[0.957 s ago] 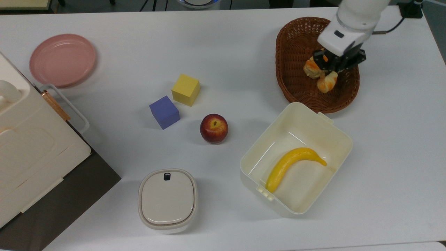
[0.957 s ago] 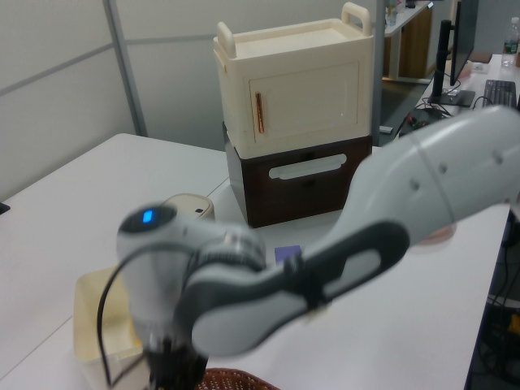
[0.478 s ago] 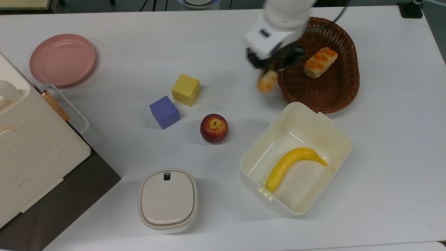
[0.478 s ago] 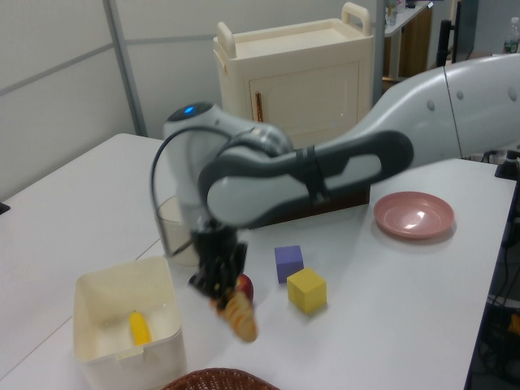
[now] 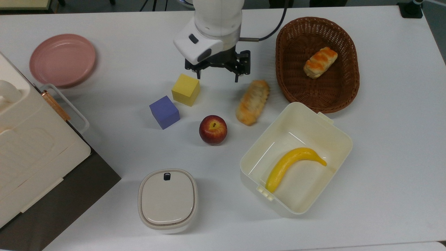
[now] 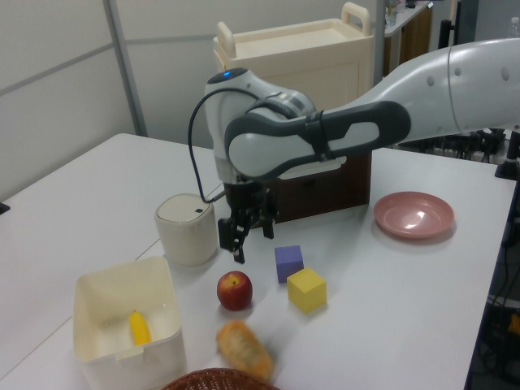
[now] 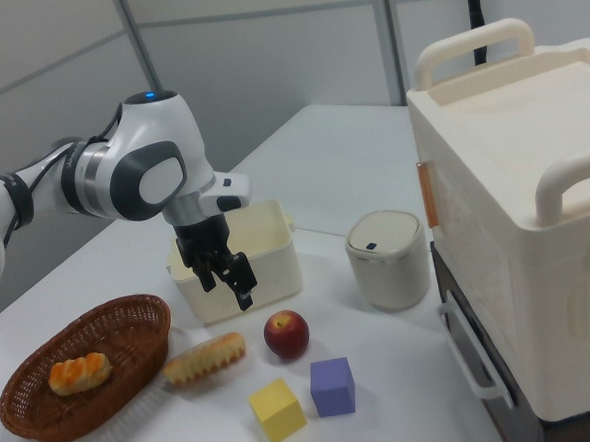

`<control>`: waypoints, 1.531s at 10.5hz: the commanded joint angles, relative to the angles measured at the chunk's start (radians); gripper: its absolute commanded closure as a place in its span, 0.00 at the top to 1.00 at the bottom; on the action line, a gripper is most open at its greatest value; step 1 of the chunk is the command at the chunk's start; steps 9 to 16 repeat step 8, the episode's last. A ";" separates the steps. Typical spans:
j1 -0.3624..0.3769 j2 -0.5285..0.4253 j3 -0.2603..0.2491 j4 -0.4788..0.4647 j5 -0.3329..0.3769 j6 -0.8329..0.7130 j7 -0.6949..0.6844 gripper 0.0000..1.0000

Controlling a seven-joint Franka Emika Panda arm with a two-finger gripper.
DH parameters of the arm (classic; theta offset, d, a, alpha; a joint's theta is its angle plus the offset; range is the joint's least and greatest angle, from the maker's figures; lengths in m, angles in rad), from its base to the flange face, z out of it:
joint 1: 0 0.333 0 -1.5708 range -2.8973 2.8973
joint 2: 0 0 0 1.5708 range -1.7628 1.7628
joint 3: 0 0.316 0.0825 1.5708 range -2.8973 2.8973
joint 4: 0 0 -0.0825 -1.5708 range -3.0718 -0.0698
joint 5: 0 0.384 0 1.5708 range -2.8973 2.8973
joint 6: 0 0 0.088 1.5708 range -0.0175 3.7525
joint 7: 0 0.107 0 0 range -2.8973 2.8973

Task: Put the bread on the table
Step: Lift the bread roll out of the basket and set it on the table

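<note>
- Top view's left: a pink plate [image 5: 62, 59] lies far from the action, with a cream cabinet [image 5: 31, 139] at the edge below it.
- Centre-left: a purple cube [image 5: 164, 112] and a yellow cube [image 5: 185, 89] stand just beside each other; a lidded cream canister [image 5: 167, 200] stands nearer the front.
- Centre: the end effector [image 5: 218, 72] hangs above the surface [image 5: 122, 42] with its fingers spread wide and nothing between them; the left view shows it [image 6: 244, 237] raised well above the things below.
- A red apple [image 5: 213, 129] rests just below and to the top view's left of the bread.
- The bread [image 5: 252, 102] lies flat on the surface, outside the basket, apart from the end effector: below it and toward the top view's right. Its long axis runs diagonally, upper end toward the basket, lower end toward the apple.
- Judged from this, the placing looks done; the coming move would only be to draw clear, away from the bread.
- Top view's right: a wicker basket [image 5: 296, 38] holds a shorter striped roll [image 5: 320, 62]; a cream box [image 5: 334, 139] holds a banana [image 5: 292, 166].
</note>
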 commanded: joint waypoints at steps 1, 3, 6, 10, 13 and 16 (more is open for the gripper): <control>-0.049 -0.113 -0.003 -0.029 -0.015 -0.049 -0.012 1.00; -0.106 -0.188 -0.003 -0.030 -0.014 -0.097 -0.110 1.00; -0.148 -0.255 -0.003 -0.029 -0.003 -0.184 -0.247 1.00; -0.148 -0.267 -0.003 -0.029 -0.003 -0.211 -0.241 1.00; -0.148 -0.267 -0.003 -0.029 -0.003 -0.211 -0.241 1.00; -0.148 -0.267 -0.003 -0.029 -0.003 -0.211 -0.241 1.00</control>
